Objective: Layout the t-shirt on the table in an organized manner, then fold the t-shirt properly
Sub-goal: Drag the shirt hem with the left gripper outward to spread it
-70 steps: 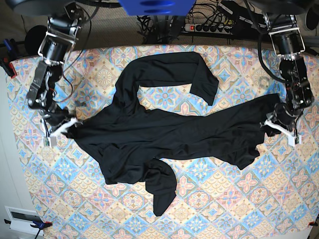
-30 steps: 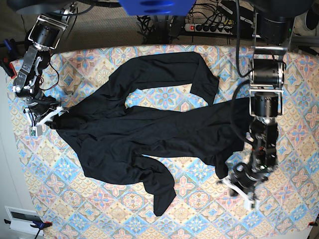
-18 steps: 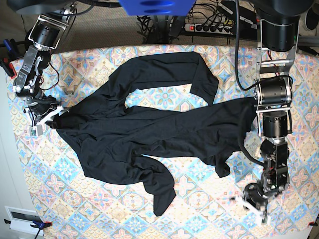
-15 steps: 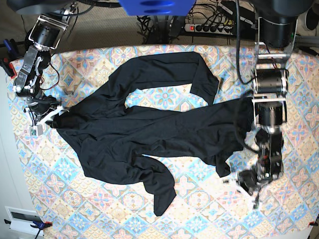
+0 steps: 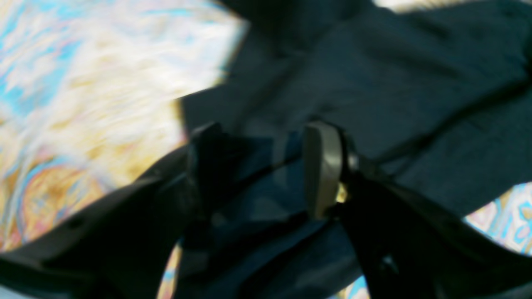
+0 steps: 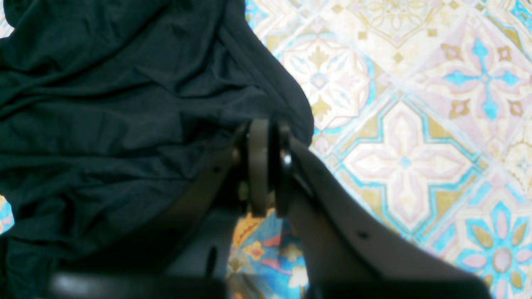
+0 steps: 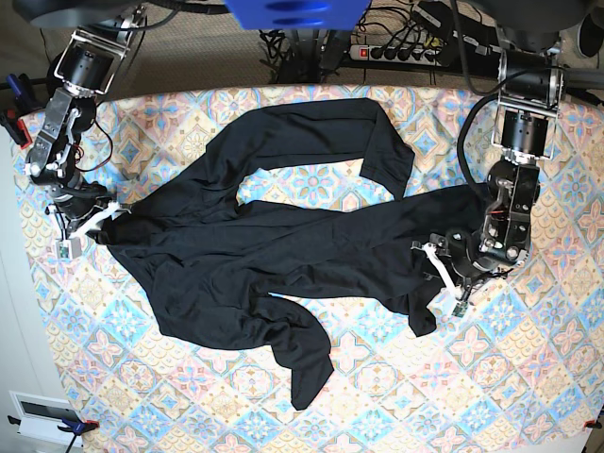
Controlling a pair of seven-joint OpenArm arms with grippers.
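- T-shirt (image 7: 283, 245) lies crumpled across the middle of the tabletop (image 7: 528, 377): black, twisted on itself, one sleeve-like band looping up toward the far edge, another lobe hanging toward the near edge. Not flat anywhere.
- Right gripper (image 7: 94, 226), at the cloth's left-hand end in the base view: jaws pinched together on the t-shirt's edge. The right wrist view shows the pads meeting with a fold of black fabric caught at their tips.
- Left gripper (image 7: 448, 278), at the cloth's other end: jaws standing wide apart. In the left wrist view, which is blurred, black fabric lies beneath and between them, with nothing clamped.
- Step in hand, as I read it: laying out, not folding. One end is anchored, the other end free.
- Next move likely calls for the left jaws to close on a clean hem corner, then both arms drawing apart to pull the twist out.
- Risk: catching two layers at once.
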